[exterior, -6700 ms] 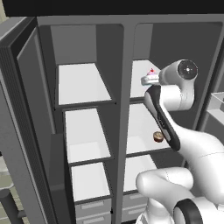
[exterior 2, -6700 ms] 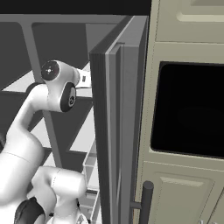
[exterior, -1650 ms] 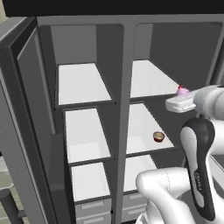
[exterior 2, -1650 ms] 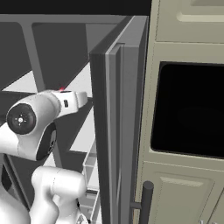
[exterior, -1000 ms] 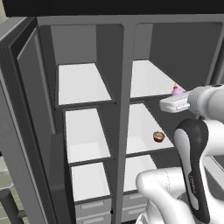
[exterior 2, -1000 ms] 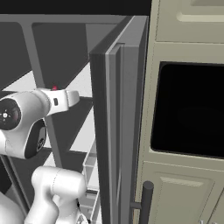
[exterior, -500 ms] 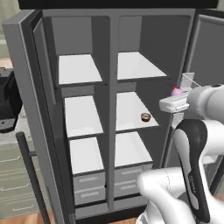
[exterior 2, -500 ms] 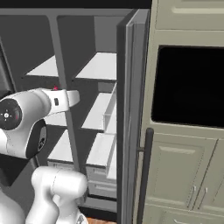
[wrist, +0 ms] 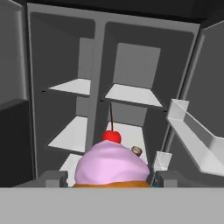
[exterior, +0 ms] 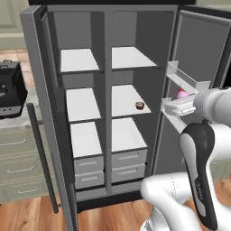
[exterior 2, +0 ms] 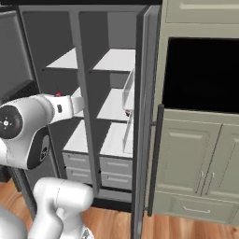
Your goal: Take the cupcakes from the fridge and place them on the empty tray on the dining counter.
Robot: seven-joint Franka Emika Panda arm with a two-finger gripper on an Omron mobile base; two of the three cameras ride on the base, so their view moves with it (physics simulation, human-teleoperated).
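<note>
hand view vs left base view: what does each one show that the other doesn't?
Hand view: the pink cupcake up close between the fingertips, its red cherry with a thin stem, and an orange-brown edge under the frosting.

Left base view: the black coffee machine on the counter to the left, the wooden floor, the fridge's lower drawers, and the robot's white arm.

Both: the open fridge with white shelves, the small dark cupcake sitting on a middle right shelf, the clear door bin, and the pink cupcake at the gripper.

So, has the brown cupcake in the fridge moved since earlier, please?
No. The brown cupcake still sits on the middle right shelf of the fridge; the camera backed away.
</note>
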